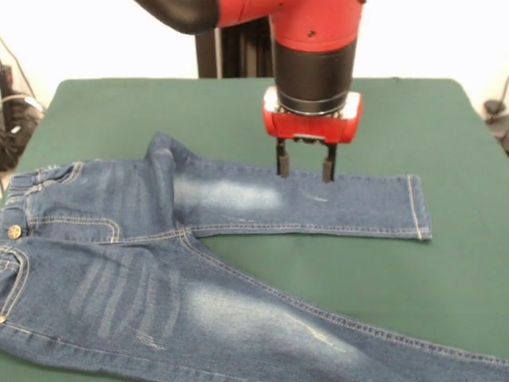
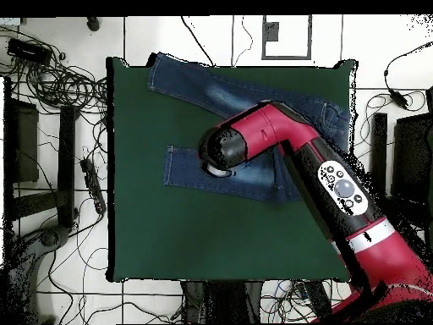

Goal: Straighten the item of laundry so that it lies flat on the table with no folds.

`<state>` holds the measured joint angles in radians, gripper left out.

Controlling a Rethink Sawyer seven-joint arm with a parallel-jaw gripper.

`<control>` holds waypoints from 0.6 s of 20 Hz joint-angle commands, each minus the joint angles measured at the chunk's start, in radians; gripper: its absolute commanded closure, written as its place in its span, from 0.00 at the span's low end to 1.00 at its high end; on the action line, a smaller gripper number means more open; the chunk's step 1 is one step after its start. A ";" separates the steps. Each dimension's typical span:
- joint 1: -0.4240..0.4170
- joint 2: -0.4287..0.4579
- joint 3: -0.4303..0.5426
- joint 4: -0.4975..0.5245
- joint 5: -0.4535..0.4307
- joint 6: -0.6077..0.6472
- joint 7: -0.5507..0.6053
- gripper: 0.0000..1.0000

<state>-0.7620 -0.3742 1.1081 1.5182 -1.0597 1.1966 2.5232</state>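
A small pair of blue denim jeans (image 1: 159,255) lies spread on the dark green table (image 1: 398,119), its waistband with a brass button at the left edge in the front view. One leg (image 1: 334,208) runs out to the right, ending in a hem. The other leg (image 1: 318,342) runs toward the lower right corner. A small fold of cloth stands up near the crotch (image 1: 161,151). My gripper (image 1: 305,169) hangs open just over the upper leg, fingertips at the far edge of the cloth, nothing between them. In the overhead view the arm hides the gripper and covers part of the jeans (image 2: 190,168).
Cables and dark equipment (image 2: 51,85) lie on the tiled floor left of the table in the overhead view. Bare green table surface (image 2: 211,237) stretches between the jeans and the robot's side.
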 commanded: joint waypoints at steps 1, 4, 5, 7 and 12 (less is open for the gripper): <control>0.088 0.042 -0.165 -0.068 0.043 -0.072 0.088 0.00; 0.112 0.079 -0.182 -0.105 0.057 -0.108 0.060 0.00; 0.120 0.092 -0.189 -0.119 0.060 -0.118 0.048 0.00; 0.132 0.106 -0.208 -0.133 0.070 -0.126 0.033 0.00; 0.155 0.110 -0.246 -0.133 0.085 -0.153 0.031 0.00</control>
<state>-0.6716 -0.3482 0.9822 1.4328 -1.0047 1.1165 2.5232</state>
